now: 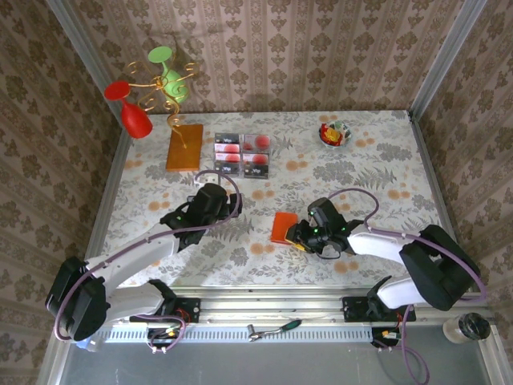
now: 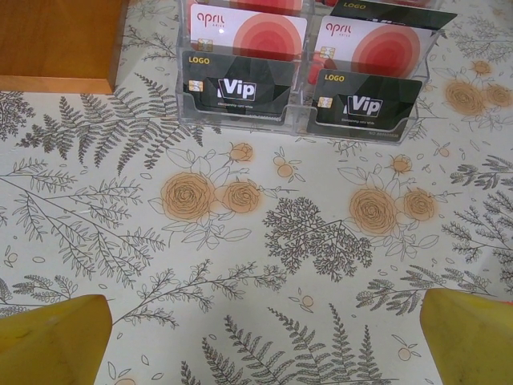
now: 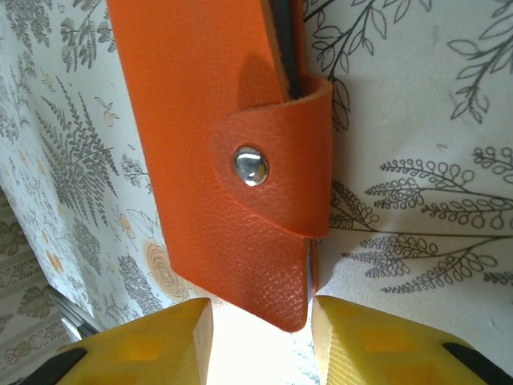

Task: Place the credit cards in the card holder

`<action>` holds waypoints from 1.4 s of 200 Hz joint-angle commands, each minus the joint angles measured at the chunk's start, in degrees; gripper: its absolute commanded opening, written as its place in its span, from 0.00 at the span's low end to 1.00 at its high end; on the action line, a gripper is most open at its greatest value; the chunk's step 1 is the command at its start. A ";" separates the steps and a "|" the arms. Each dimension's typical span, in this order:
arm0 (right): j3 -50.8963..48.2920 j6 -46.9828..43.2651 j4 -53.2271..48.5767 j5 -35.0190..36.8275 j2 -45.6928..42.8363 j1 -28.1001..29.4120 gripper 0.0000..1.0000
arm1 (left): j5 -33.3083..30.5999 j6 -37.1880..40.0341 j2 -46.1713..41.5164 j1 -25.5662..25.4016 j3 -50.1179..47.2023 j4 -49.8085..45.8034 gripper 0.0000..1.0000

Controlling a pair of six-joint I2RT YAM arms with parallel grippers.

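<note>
The credit cards [image 1: 243, 156] stand in a clear compartment tray at the back middle of the table. In the left wrist view, black Vip cards [image 2: 236, 84] sit in front of pale pinkish cards [image 2: 248, 32] with red rings. My left gripper [image 2: 260, 345] hovers just short of the tray, wide open and holding nothing. The card holder [image 3: 224, 160], orange-red and snapped shut, lies flat on the table [image 1: 283, 227]. My right gripper [image 3: 260, 337] straddles its near corner. The right finger is almost against the edge, and a gap shows beside the left finger.
An orange-brown board [image 1: 184, 146] with a gold wire stand lies left of the tray, with a red glass [image 1: 132, 112] and a green glass [image 1: 168, 72] behind it. A small bowl of wrapped sweets [image 1: 332, 134] sits at the back right. Patterned walls enclose the table.
</note>
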 commanded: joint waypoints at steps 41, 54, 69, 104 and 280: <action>1.61 -0.27 2.20 -1.26 2.84 -0.84 0.31 | -0.20 -0.95 0.98 -0.59 1.60 -0.77 1.00; 1.50 -0.34 2.92 -1.49 3.08 -0.93 0.27 | 0.05 -1.12 1.00 -0.59 1.43 -0.79 1.00; 1.72 -0.43 3.23 -1.71 3.25 -1.10 0.23 | 0.33 -1.15 0.91 -0.59 1.34 -0.86 1.00; 2.29 -0.91 3.15 -2.23 3.49 -1.56 0.04 | 0.40 -1.38 0.80 -0.59 0.99 -0.79 1.00; 17.81 0.50 10.17 -17.29 -2.70 1.19 0.00 | 38.69 -25.89 0.39 12.59 -4.64 29.60 1.00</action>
